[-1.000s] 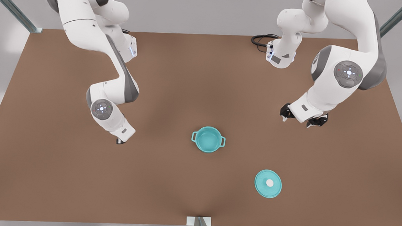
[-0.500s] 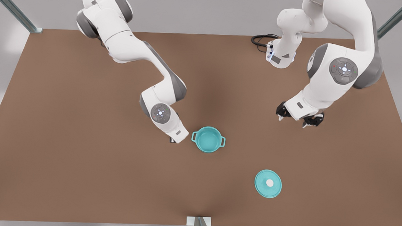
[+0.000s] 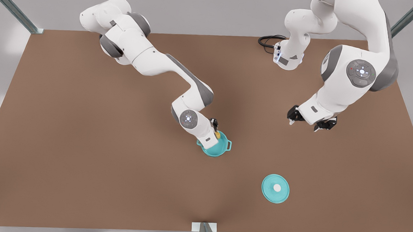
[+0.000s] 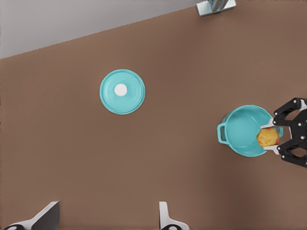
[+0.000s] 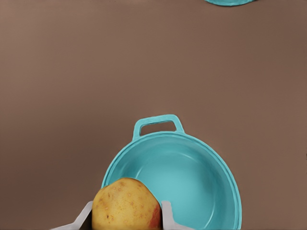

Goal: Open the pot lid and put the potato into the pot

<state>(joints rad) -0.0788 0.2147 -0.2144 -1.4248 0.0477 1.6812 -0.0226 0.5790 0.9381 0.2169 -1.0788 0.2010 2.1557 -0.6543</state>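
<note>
My right gripper [image 3: 215, 130] hangs over the far-left rim of the pot [image 3: 216, 147] in the front view, fingers [image 5: 166, 214] clamped on the potato [image 5: 126, 203]. In the right wrist view the potato sits between my two pale pads, above the rim, with the teal inside of the pot open beyond it and one loop handle on the far side. The left wrist view shows that gripper [image 4: 273, 138] farther off, black-knuckled, with the potato [image 4: 267, 137] held at the edge of the pot [image 4: 244, 130].

The pot stands upright on the brown table [image 3: 67, 140], near the middle. The lid [image 3: 275, 188] lies flat on the table, knob up, well apart from the pot, nearer and toward the front view's right; the left wrist view shows it too [image 4: 122, 91].

My left gripper [image 3: 310, 124] waits above the table at the front view's right, far from the pot and lid. Its fingers [image 4: 164, 214] are spread apart, holding nothing.
</note>
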